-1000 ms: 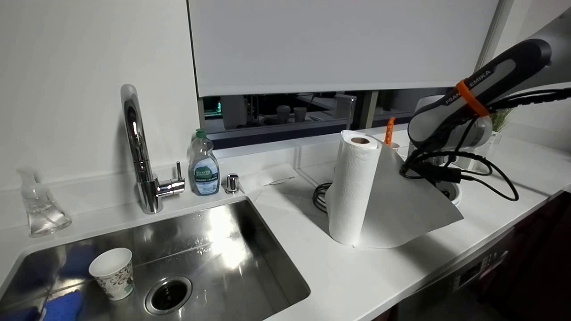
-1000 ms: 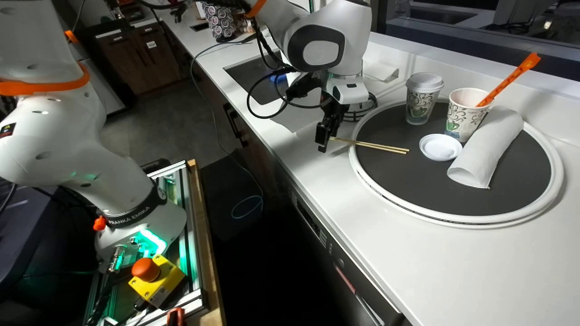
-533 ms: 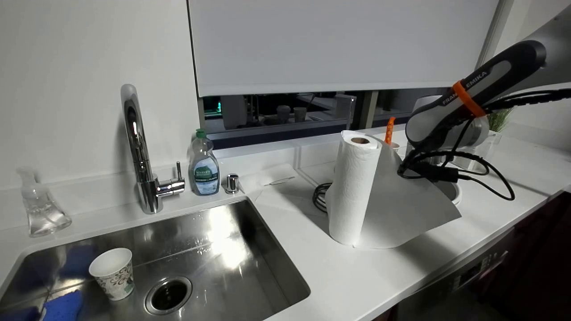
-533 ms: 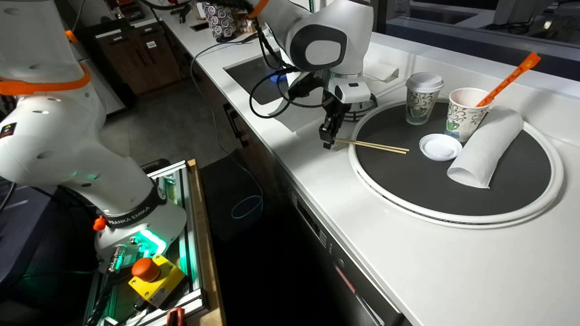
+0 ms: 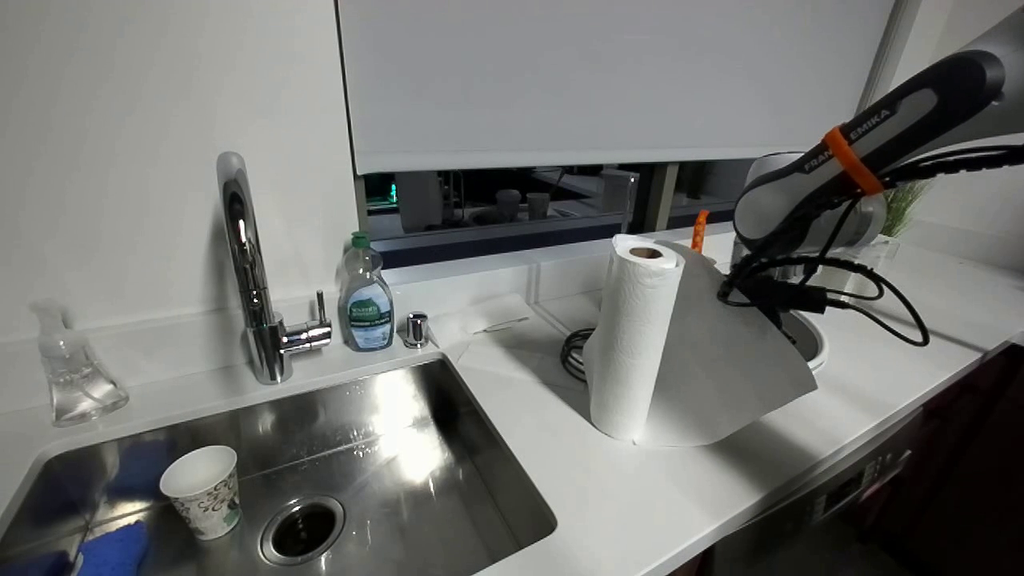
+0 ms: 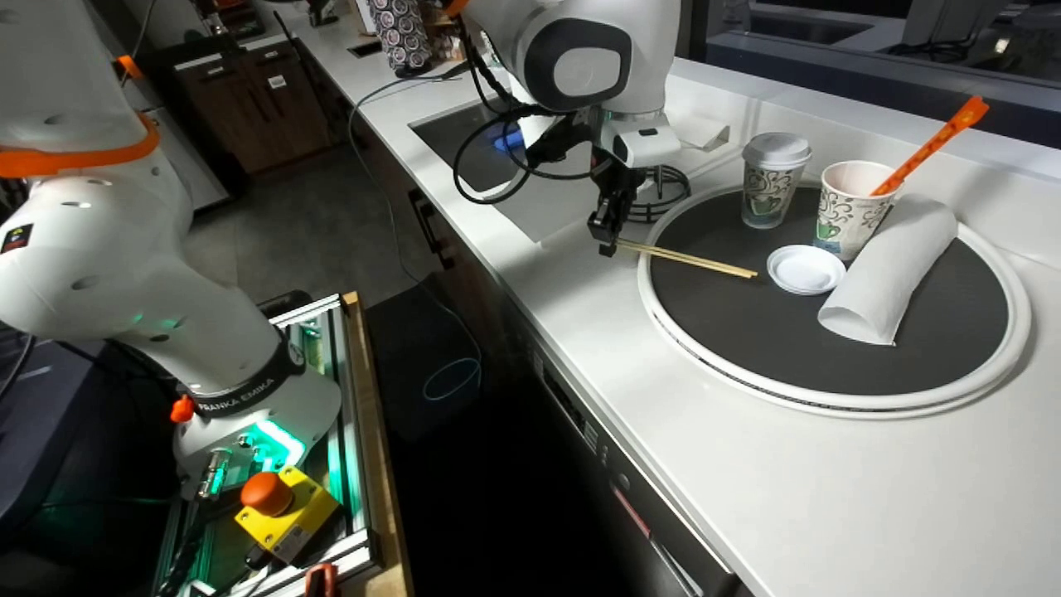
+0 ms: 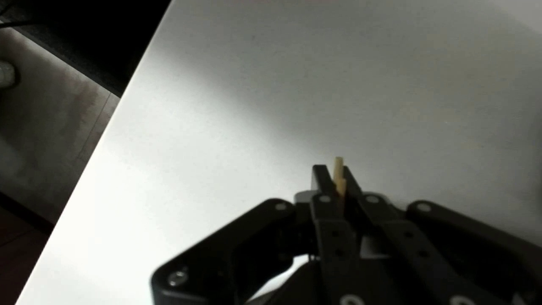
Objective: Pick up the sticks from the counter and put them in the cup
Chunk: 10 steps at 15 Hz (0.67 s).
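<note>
At the middle of the frame in an exterior view, the black Robotiq gripper [image 6: 611,240] hangs over the white counter [image 6: 597,315], its jaws pinching the two wooden sticks [image 6: 696,261] by one end; in the wrist view one clamped end reaches past the other. The sticks slope down rightward across the rim of the round tray [image 6: 829,365] — whether their far tips touch it, I cannot tell. Thin and held so near the end, they will likely pivot easily, so a firm squeeze and a slow, straight lift seem best. Farther right, the lidded paper cup [image 6: 771,199] and the flat white lid [image 6: 806,269] call for clearance. Then comes the open paper cup [image 6: 841,220], upper right, probably the target: tilt the sticks steeply, free ends down, and enter beside the orange handle [image 6: 932,148] — letting go only once the tips are well inside.
</note>
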Motion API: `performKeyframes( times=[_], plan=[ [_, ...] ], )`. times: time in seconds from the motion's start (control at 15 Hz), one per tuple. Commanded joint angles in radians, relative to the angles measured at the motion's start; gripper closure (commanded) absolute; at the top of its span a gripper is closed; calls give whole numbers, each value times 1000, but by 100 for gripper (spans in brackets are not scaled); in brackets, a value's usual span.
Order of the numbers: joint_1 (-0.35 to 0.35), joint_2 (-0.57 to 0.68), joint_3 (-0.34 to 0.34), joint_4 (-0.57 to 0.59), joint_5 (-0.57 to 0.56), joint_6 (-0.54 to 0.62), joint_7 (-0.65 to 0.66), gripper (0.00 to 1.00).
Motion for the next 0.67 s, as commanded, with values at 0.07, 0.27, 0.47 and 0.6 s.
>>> performKeyframes(
  times=[0.07,0.27,0.47,0.6],
  plan=[
    [-8,-210,-26,-132,-46,41,-28,98],
    [-40,-296,-35,-151,-100,14,-131,98],
    [-82,-369,-54,-190,-36,60,-396,98],
    [-110,-398,-65,-200,-91,56,-484,98]
  ],
)
